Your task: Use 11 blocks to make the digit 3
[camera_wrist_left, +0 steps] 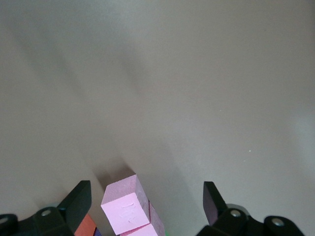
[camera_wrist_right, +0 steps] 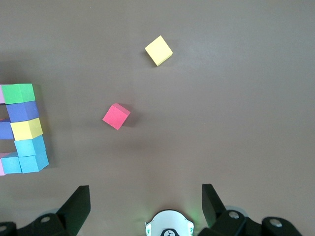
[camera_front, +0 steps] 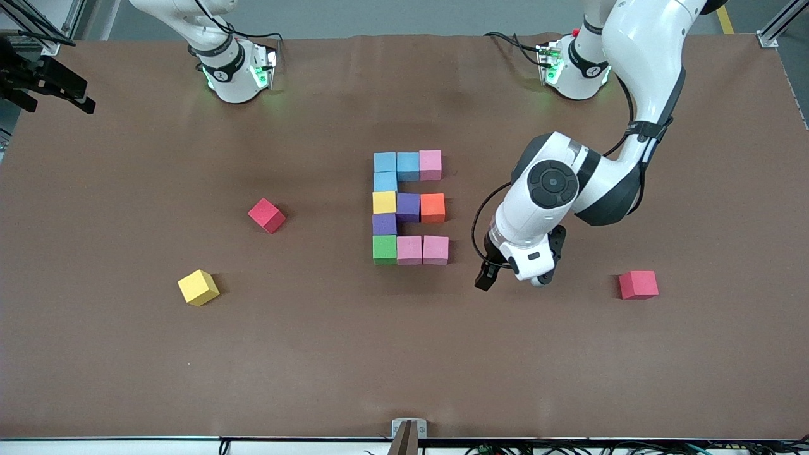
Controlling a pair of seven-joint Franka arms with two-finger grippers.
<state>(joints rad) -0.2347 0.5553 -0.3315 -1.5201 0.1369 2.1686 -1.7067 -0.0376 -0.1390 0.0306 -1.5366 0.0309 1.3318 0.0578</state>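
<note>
Pink cube (camera_front: 435,249) ends your block figure (camera_front: 408,207); your left gripper (camera_front: 513,275) hovers beside it, open and empty; right gripper (camera_wrist_right: 145,209) open.

Matte foam blocks (camera_front: 409,207) on a dull brown cloth-like table (camera_front: 316,354)

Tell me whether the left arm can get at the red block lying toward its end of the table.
Probably yes. The left tool hangs open beside the block figure, holding nothing, and the red block sits alone on bare table with nothing between them. The right arm waits at its base.
</note>
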